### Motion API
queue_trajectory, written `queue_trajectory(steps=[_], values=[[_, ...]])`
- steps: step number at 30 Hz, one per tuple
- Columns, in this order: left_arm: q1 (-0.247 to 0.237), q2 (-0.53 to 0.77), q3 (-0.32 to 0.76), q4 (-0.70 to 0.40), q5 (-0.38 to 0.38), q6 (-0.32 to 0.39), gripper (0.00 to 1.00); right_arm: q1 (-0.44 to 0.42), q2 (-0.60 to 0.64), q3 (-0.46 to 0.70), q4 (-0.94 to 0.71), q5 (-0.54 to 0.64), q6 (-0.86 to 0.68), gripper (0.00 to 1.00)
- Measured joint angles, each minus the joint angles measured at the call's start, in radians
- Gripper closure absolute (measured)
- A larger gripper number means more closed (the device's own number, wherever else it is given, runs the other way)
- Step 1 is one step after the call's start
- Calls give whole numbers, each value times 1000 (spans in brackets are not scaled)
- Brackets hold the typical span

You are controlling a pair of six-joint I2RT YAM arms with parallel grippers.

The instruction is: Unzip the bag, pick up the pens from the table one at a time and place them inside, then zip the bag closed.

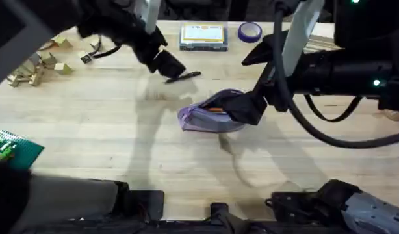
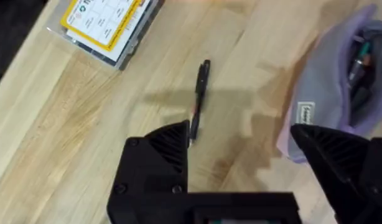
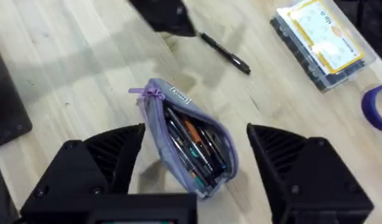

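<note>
The small grey fabric pouch with lilac trim sat near the middle of the light wood butcher-block table, already unzipped and gaping, with several pens inside, an orange one among them. So the unzipping looked done and most of the loading too. One thin black stick pen lay on the table just beyond the pouch, toward the far side. The left gripper hovered right over that pen's near end, fingers spread wide and holding nothing. The right gripper hung above the pouch, its fingers also wide apart on either side, gripping nothing. What seemed left: bag that last pen, then zip it shut.
</note>
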Motion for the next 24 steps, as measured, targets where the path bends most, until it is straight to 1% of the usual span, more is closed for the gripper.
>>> queue_trajectory(steps=[3, 6, 16, 21, 24], values=[[-15, 78, 47, 3, -8, -18, 10, 0, 0, 0, -3, 0, 7, 3], [-31, 135, 67, 10, -29, -29, 10, 0, 0, 0, -4, 0, 7, 4], [-71, 245, 68, 31, -189, -37, 9, 0, 0, 0, -4, 0, 9, 4], [-86, 297, 68, 34, -239, -37, 8, 0, -2, 0, -4, 0, 37, 4], [-93, 322, 68, 62, -259, -37, 8, 0, -21, 0, -6, 0, 53, 4]])
